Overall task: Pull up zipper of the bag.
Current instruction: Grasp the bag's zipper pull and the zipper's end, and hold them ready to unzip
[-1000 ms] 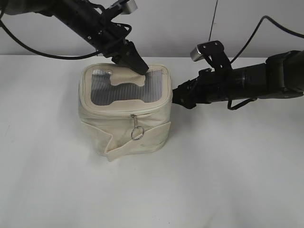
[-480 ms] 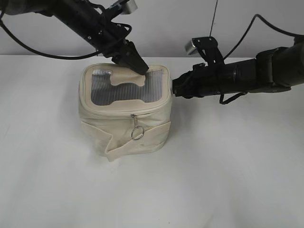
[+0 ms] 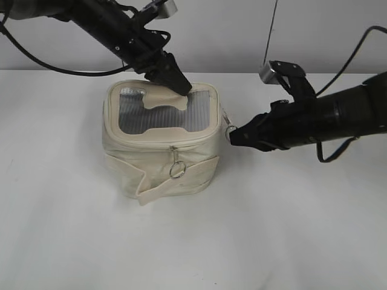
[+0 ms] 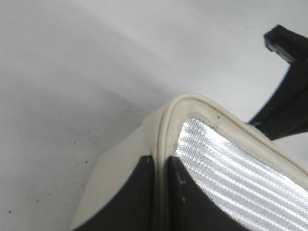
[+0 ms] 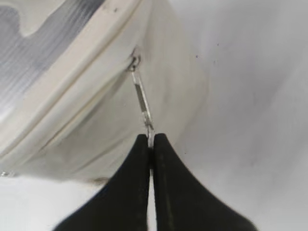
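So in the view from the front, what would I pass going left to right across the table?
Left gripper pressing on the bag's top, the bag → ring pull at its right side → right gripper pinching that pull.

light: bright, even | shadows: soft | glare: mesh | wrist views: slightly blurred

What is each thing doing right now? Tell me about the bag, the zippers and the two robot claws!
bag: upright on the table, top pinned at its rim.
front ring pull: hanging loose, untouched.
side ring pull: stretched taut, pinched.
left gripper: shut on the bag's top rim.
right gripper: shut on the side ring pull.
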`<state>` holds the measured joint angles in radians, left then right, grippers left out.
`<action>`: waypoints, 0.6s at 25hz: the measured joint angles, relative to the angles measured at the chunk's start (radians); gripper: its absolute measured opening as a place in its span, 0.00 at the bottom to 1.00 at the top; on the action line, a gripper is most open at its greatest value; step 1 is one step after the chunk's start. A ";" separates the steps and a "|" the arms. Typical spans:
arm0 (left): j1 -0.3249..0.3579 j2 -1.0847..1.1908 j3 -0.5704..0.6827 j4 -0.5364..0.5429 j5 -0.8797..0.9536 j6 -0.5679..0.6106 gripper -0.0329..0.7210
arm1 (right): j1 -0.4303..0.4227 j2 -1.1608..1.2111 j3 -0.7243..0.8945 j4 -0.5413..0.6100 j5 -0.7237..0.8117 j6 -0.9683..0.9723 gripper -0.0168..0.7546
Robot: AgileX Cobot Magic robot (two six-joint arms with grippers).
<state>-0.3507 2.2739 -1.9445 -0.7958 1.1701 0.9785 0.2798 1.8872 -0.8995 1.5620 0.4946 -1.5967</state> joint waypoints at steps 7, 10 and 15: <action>-0.007 -0.001 0.001 0.007 -0.027 -0.083 0.11 | 0.064 -0.224 0.234 0.038 0.027 0.016 0.03; -0.011 -0.002 0.001 0.013 -0.041 -0.124 0.11 | 0.153 -0.246 0.245 0.050 0.035 0.041 0.03; -0.019 -0.005 0.001 0.030 -0.060 -0.177 0.11 | 0.335 -0.185 0.147 0.117 -0.033 0.066 0.03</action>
<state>-0.3702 2.2693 -1.9436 -0.7658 1.1097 0.8014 0.6149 1.7022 -0.7528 1.6790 0.4615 -1.5307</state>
